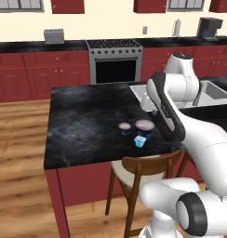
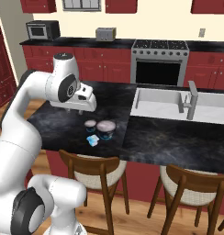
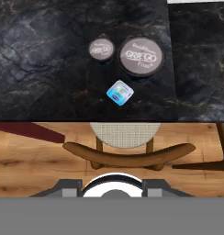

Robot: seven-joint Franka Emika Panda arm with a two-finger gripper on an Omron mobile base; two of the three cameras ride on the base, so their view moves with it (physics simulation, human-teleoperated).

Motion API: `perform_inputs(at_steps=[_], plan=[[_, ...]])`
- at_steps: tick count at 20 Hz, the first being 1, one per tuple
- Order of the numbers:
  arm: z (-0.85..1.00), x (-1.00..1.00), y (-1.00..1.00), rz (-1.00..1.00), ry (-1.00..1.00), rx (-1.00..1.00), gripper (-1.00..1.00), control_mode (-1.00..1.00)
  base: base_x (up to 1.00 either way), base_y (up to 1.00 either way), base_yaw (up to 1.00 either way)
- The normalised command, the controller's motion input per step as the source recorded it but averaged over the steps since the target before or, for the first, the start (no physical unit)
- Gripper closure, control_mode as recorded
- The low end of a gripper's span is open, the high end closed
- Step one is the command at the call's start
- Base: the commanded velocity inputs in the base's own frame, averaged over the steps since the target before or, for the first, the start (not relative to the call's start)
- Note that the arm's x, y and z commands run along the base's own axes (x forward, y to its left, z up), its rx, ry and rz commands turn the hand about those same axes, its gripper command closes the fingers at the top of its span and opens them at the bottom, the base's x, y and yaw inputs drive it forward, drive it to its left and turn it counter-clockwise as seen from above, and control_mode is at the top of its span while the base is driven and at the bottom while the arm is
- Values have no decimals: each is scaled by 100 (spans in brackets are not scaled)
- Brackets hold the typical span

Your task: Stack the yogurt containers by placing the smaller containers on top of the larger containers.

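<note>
Three yogurt containers stand close together near the front edge of the black island counter [image 1: 83, 125]. The widest round cup [image 1: 144, 125] [image 2: 106, 127] [image 3: 141, 56] has a pale lid and a dark blue body. Left of it stands the narrower round cup [image 1: 124, 127] [image 2: 90, 124] [image 3: 102, 48]. The tiny light-blue squarish cup [image 1: 140, 141] [image 2: 92, 140] [image 3: 120, 92] sits in front of the two, nearest the edge. My gripper [image 2: 76, 111] hangs well above the counter, up and to the left of the cups, pointing down. Its fingertips [image 3: 70, 186] stand apart with nothing between them.
A wooden chair with a pale seat [image 1: 143, 167] [image 2: 93, 167] [image 3: 127, 153] is tucked under the counter just below the cups. A sink with a faucet [image 2: 159, 103] lies to the right, and a second chair [image 2: 192, 188] beyond. Stove [image 1: 114, 58] and red cabinets line the back wall.
</note>
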Motion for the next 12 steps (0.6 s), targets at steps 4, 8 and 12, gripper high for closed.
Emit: perform_inputs(at_steps=[4, 8, 12], plan=[[0, 1, 1, 0, 0, 0, -100, -100, 0, 0, 0], [0, 4, 16, 0, 0, 0, -100, -100, 0, 0, 0], [-2, 13, 19, 0, 0, 0, -100, -100, 0, 0, 0]])
